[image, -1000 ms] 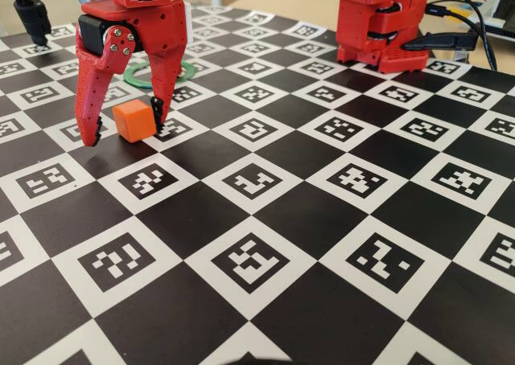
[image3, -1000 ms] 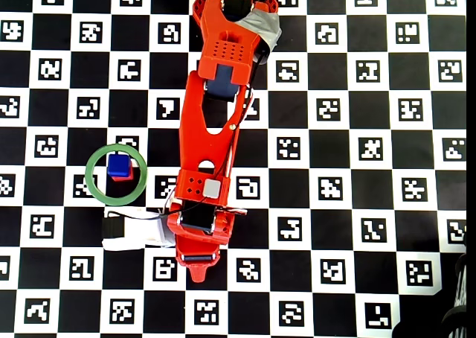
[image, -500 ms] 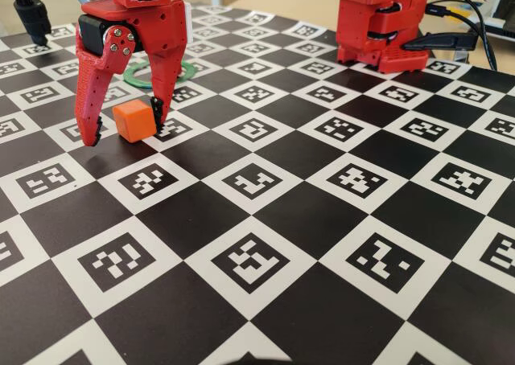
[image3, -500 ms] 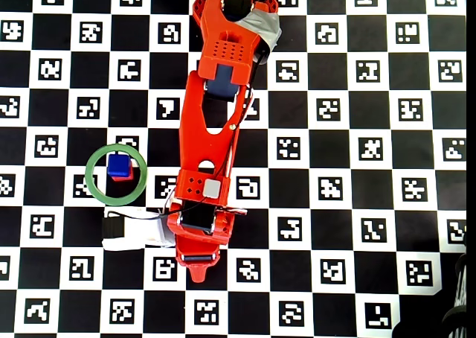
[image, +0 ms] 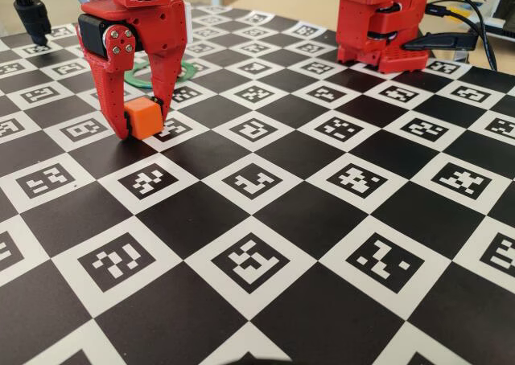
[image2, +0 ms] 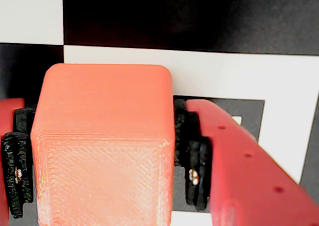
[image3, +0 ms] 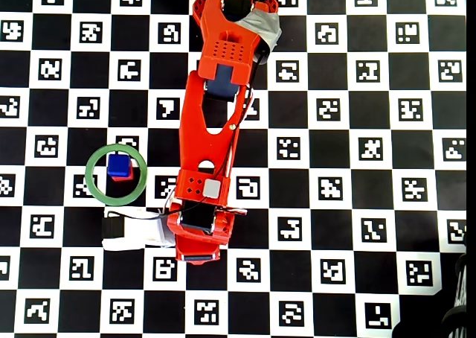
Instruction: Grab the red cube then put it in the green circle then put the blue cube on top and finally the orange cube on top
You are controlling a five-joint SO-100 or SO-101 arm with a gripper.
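Gripper is clamping the orange cube, black pads pressing both side faces in the wrist view; cube is sitting on the checkered marker board. In the overhead view the blue cube is resting atop the red cube inside the green circle, toward its 12 o'clock rim. The arm is lying at 3 o'clock of the ring.

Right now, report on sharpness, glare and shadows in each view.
Fixed view: gripper and small bright orange plastic cube sharp, background soft. Wrist view: cube large at lower left of centre, print layers crisp, board blurred. Overhead view: even light, no glare, blue cube in the green ring clear.
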